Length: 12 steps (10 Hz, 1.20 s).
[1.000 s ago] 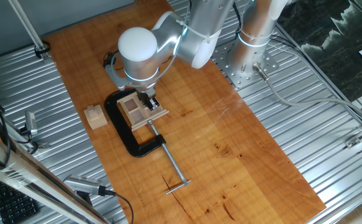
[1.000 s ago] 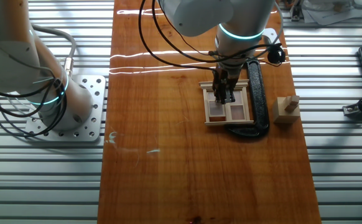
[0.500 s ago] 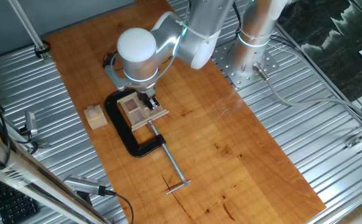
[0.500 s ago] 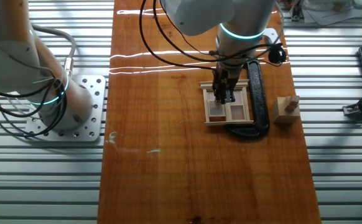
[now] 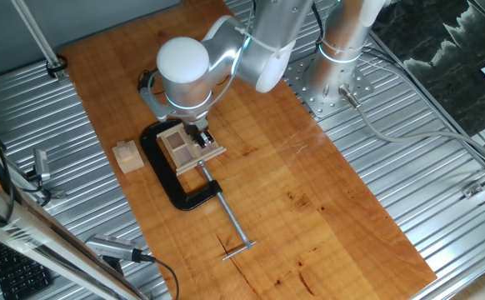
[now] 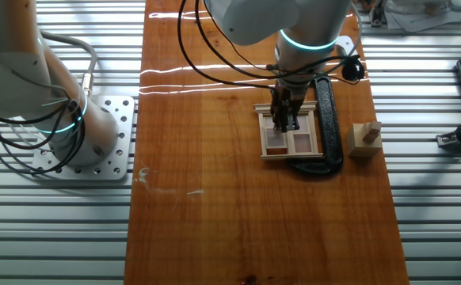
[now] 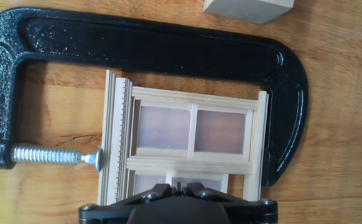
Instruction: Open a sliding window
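The sliding window (image 5: pixel 182 147) is a small light-wood frame with four brownish panes, lying flat on the wooden table and held in a black C-clamp (image 5: pixel 161 169). It also shows in the other fixed view (image 6: pixel 302 142) and the hand view (image 7: pixel 193 138). My gripper (image 5: pixel 199 133) points straight down onto the window, its tips over the panes on the side away from the clamp's spine (image 6: pixel 284 123). In the hand view the gripper (image 7: pixel 180 185) has its fingers pressed together, with only a thin slit between them, right at the window's lower sash.
The clamp's steel screw (image 5: pixel 226 218) sticks out toward the table's near edge; its tip (image 7: pixel 56 157) presses the frame's side. A small wooden block with a stepped top stands beside the clamp (image 6: pixel 365 141). The arm's base plate (image 5: pixel 326 83) is at the table's edge.
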Available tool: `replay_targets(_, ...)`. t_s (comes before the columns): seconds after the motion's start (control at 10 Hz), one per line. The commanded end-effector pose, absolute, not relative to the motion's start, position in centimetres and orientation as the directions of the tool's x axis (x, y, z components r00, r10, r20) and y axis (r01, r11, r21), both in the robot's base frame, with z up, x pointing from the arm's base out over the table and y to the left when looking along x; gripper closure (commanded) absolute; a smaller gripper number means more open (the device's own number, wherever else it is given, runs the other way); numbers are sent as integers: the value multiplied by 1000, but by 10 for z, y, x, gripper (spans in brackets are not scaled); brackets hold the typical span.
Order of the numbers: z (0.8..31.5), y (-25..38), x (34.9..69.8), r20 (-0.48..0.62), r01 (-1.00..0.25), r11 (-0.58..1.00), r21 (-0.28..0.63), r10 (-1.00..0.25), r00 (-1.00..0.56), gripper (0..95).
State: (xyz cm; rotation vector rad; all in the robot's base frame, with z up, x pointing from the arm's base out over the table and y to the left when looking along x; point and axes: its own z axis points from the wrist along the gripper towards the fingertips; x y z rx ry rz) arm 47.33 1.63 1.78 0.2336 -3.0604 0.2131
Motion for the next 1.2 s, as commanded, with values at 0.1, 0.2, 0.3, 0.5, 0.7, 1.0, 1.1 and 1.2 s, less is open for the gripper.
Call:
replay_targets(0.1,18,17,473,77,-154,980,-129,-145,-986,950)
replay_targets(0.2,18,17,473,78,-154,980,-128,-145,-986,950)
replay_targets(0.3,18,17,473,78,-153,980,-125,-144,-987,950)
replay_targets(0.5,18,17,474,78,-154,981,-121,-146,-986,950)
replay_targets(0.7,18,17,474,78,-156,981,-118,-147,-986,950)
replay_targets(1.0,18,17,474,80,-152,982,-114,-144,-986,950)
replay_targets(1.1,18,17,474,80,-153,982,-114,-144,-986,950)
replay_targets(1.2,18,17,474,81,-153,982,-114,-144,-986,950)
